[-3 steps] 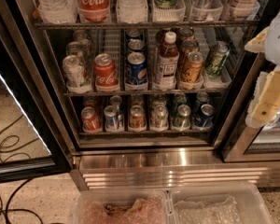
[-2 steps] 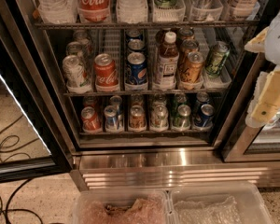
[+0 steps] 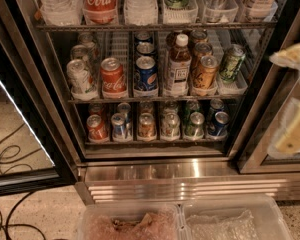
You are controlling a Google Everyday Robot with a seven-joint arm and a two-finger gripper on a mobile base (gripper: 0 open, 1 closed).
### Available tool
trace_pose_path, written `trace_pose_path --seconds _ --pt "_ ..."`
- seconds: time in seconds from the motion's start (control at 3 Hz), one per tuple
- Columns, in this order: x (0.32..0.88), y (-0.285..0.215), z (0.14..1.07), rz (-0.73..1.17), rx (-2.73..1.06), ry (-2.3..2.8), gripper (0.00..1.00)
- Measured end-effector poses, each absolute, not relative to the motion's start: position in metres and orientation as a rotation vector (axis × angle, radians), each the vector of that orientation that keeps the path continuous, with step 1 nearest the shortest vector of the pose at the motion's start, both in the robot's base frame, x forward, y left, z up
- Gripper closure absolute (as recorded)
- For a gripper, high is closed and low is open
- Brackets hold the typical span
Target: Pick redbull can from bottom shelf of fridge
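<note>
Only the gripper has shifted over the last second: the view and the cans sit as they did, while the gripper has moved a little lower. The gripper hangs at the right edge of the view, in front of the fridge's right door post, level with the middle rack and well apart from the target. Its jaws look spread wide, one pale finger above the other, with nothing between them.

The fridge (image 3: 165, 176) stands with its glass door (image 3: 20, 159) swung open to the left, so the way in is free. The redbull can (image 3: 119, 126) stands upright at the front of the second lane from the left on the bottom shelf (image 3: 155, 142), just beside a red can (image 3: 96, 127) on its left and an orange can (image 3: 146, 125) on its right. A second slim blue and silver can stands right behind it in the same lane.

By my reading the task is at its start: the gripper needs to travel down and to the left, under the rack that carries the brown bottle (image 3: 177, 64), and enter the lane straight on. The neighbours stand close, so wide jaws could nudge the red or orange can, and the rack above leaves little room overhead
</note>
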State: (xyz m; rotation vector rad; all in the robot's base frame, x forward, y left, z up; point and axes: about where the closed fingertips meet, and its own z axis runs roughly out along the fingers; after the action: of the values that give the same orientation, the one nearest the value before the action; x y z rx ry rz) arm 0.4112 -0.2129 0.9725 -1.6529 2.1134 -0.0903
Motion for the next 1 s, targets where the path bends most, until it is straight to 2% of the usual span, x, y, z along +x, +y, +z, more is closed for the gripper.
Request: trace_pose_path --seconds 0.33,0.67,1.0 --pt "0.394 -0.226 0.891 0.083 -1.532 2.018 0.00" --pt "0.419 -0.211 0.877 0.201 -1.430 1.829 0.00" --pt "0.419 -0.185 0.883 0.286 -1.421 1.697 0.00"
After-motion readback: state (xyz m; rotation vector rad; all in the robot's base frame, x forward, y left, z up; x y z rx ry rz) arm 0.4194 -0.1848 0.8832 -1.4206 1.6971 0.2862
